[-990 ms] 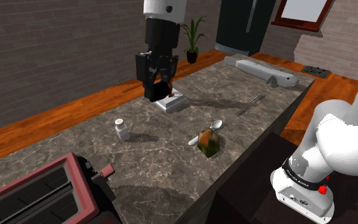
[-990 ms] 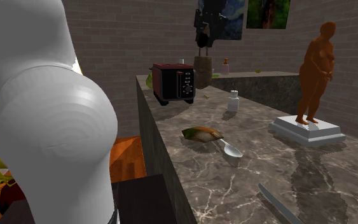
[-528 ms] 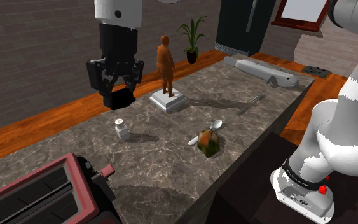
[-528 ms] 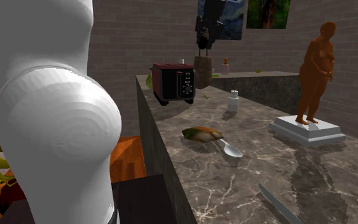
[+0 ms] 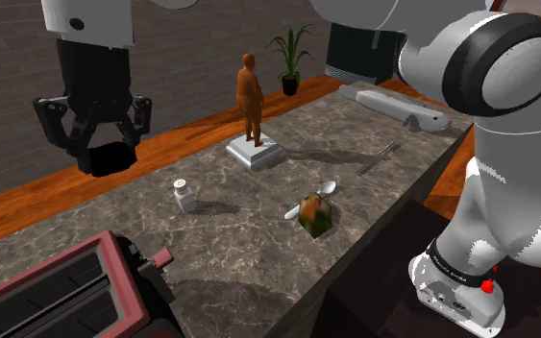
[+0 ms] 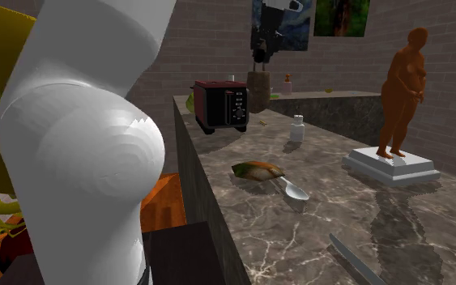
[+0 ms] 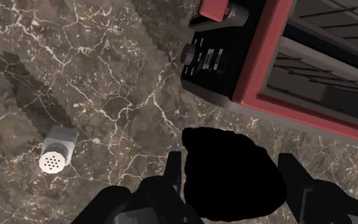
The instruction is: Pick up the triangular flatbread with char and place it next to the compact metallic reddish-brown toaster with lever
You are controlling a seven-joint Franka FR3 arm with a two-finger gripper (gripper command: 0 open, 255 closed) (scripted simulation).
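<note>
Item 1: tool (image 5: 103, 156), upper left of my shoulder view, raised off the bench (image 5: 258, 264), clasping the flatbread (image 5: 112, 159), which I see as a black lump.
Item 2: reddish toaster (image 5: 57, 288), lower left corner.
Item 3: white shaker (image 5: 185, 195), mid-frame.

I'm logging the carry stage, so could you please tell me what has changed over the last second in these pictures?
The gripper, shut on a black piece, has swung toward the shoulder view's left, away from the brown statue and toward the red toaster. The statue, shaker, spoon, food wedge and toaster stayed put.
</note>
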